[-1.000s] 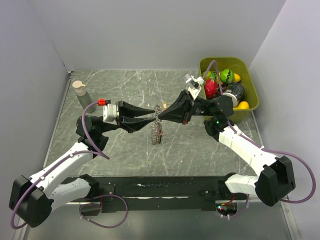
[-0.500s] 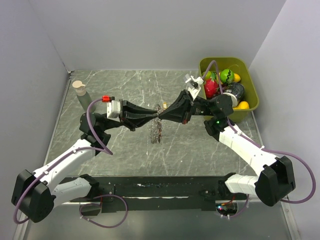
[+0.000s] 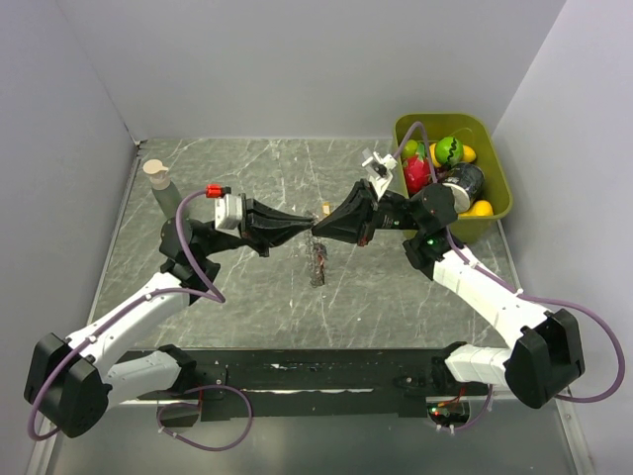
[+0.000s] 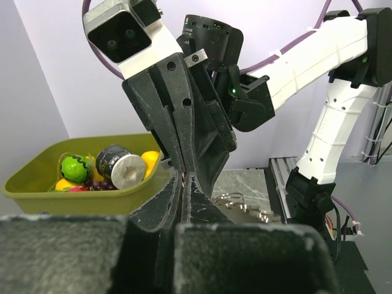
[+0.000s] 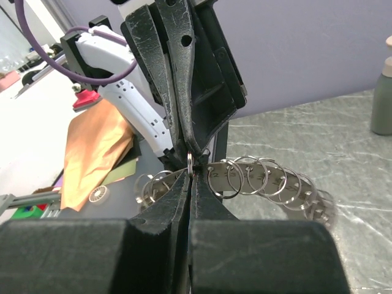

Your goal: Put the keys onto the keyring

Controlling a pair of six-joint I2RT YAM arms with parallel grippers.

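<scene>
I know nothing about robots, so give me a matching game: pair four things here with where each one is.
Things:
1. keyring
2. bottle
3. green bin
4. can

Places:
A. far right corner of the table
B. inside the bin
C. far left edge of the table
D. hanging where both arms' fingers meet

Pairs: 1-D, 2-C, 3-A, 4-B

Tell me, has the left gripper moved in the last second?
Yes. The left gripper slid slightly right, farther from the bottle, and closed.
</scene>
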